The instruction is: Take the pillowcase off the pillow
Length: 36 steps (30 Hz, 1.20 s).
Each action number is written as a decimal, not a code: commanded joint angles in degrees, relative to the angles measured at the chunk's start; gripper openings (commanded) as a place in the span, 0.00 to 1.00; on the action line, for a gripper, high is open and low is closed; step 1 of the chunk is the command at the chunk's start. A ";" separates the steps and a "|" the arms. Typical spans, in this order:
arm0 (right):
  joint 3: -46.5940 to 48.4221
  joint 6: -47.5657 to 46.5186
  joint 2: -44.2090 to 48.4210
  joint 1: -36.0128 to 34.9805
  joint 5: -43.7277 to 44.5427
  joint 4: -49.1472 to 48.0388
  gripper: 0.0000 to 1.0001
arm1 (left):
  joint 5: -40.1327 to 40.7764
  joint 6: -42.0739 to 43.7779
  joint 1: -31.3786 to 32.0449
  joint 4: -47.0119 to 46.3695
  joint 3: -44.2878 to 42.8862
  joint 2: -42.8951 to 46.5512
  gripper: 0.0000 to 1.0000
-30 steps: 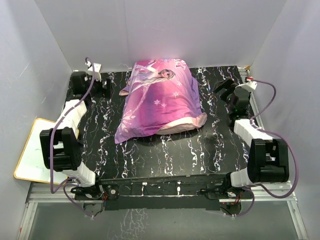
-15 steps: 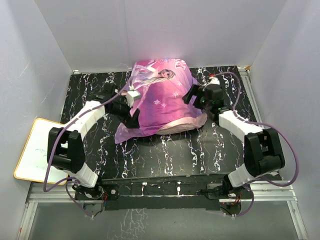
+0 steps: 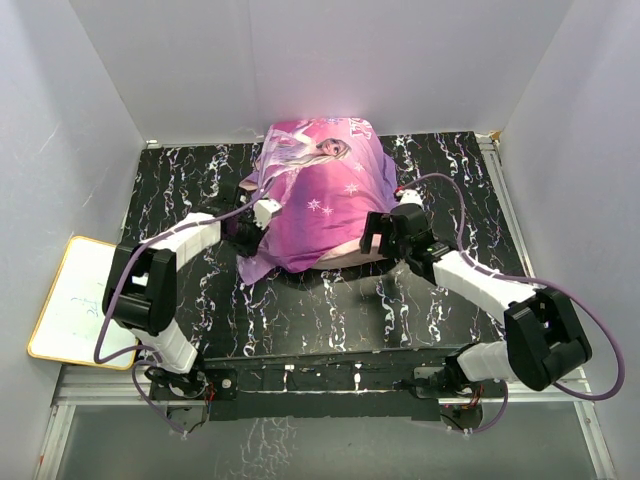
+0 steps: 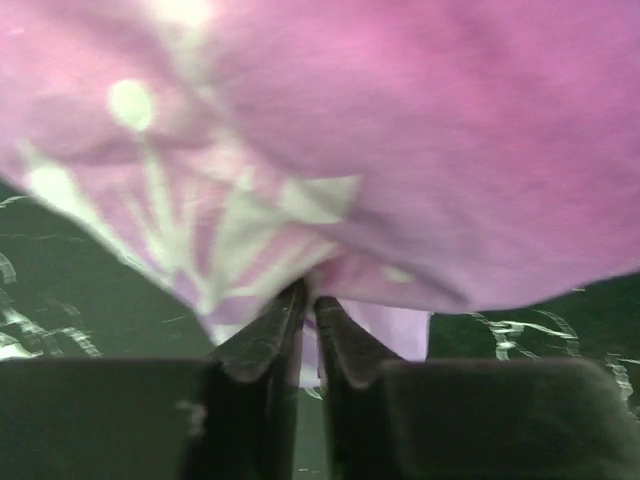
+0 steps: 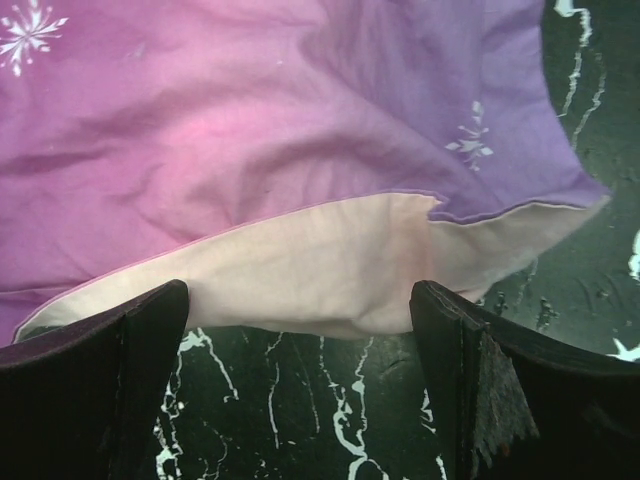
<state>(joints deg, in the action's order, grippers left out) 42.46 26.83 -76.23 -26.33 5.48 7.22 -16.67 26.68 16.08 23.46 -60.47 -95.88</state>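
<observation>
Pink pillowcase [image 3: 322, 200] pinched in left jaws, its hem before spread right jaws

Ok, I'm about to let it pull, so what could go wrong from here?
1. The left hand looks shut on only a thin edge of the pillowcase, so a pull may slip it free.
2. The right hand is open over the pale pink hem. Closing there might catch only one layer, or the hidden pillow too, dragging both together.
</observation>
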 commanded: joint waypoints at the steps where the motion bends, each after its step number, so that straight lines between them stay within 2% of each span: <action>1: 4.23 -2.08 0.99 0.17 5.89 2.18 0.97 | 13.24 -1.38 -3.35 -8.68 1.29 1.11 0.05; 6: 10.82 -3.03 -2.74 3.04 7.57 6.79 0.98 | 13.21 -2.39 -10.25 -10.06 -1.02 1.76 0.00; 9: 12.54 -2.83 -6.17 5.78 7.82 8.45 0.98 | 12.87 -1.67 -11.56 -8.64 -2.34 2.33 0.00; 11: 12.74 -3.09 -7.95 6.25 9.16 8.99 0.98 | 8.89 -1.36 -11.59 -5.74 -3.42 3.36 0.02; 12: 12.77 -3.10 -8.76 6.33 8.98 9.03 0.98 | 5.73 -1.47 -11.38 -3.53 -4.16 3.87 0.12; 15: 12.91 -2.26 -11.67 6.42 6.25 9.07 0.95 | -3.39 -1.82 -9.87 2.84 -6.80 4.59 0.52; 17: 12.57 -1.65 -12.64 6.12 2.23 7.56 0.83 | -7.74 -0.98 -7.75 6.29 -7.79 4.94 0.77; 19: 11.67 -1.52 -12.65 4.78 -2.71 5.29 0.70 | -11.61 0.53 -5.88 8.54 -7.95 6.00 0.95; 23: 11.01 -0.93 -13.09 -0.52 -8.72 3.48 0.49 | -17.17 3.71 -2.97 9.32 -5.97 9.15 0.97; 28: 10.42 2.01 -13.82 -7.08 -14.59 -0.08 0.23 | -18.71 6.37 -2.15 8.71 -4.30 11.16 0.97; 30: 11.55 2.90 -14.39 -9.68 -15.25 -0.61 0.20 | -18.65 7.55 -2.16 9.68 -4.18 11.53 0.97; 36: 17.28 3.81 -15.97 -14.61 -20.39 -1.30 0.20 | -19.19 12.19 -1.57 12.00 -1.95 12.97 0.97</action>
<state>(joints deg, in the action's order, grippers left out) 54.22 29.06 -91.50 -38.81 -9.54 8.86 -33.01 34.44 14.11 32.03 -64.90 -86.06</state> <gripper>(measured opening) 0.198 0.970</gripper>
